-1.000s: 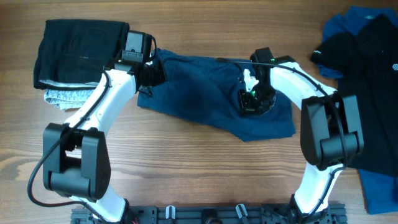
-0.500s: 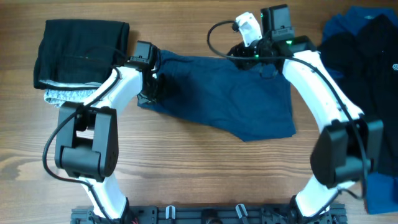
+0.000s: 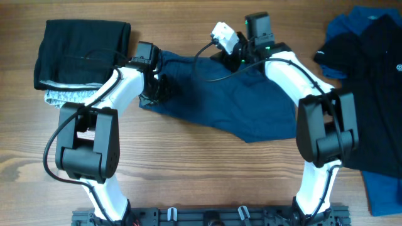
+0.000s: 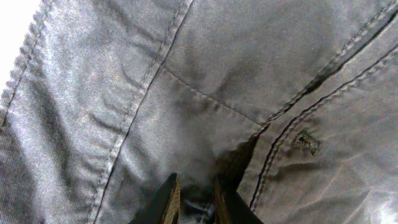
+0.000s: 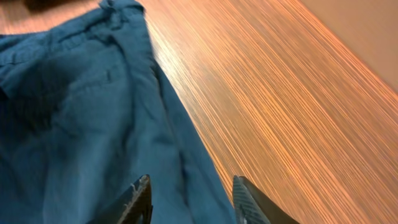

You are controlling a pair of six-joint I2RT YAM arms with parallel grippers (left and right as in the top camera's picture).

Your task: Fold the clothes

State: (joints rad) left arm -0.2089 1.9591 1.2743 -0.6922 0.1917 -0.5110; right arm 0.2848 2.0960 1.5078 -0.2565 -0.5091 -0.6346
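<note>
Navy shorts [image 3: 220, 94] lie spread mid-tabletop [image 3: 188, 176], with 1 arm at their left end and 1 at their far edge.
My left end effector [image 4: 194, 194] pinches a bunch of fabric at one end of the shorts, jaws narrow. My right end effector [image 5: 189, 194] has left the shorts' middle, where it sat 1 second ago, and now hangs open and empty over their far edge. I judge this a regrasp, with no fold made yet.

Bright, even light; slight wrist-view blur
</note>
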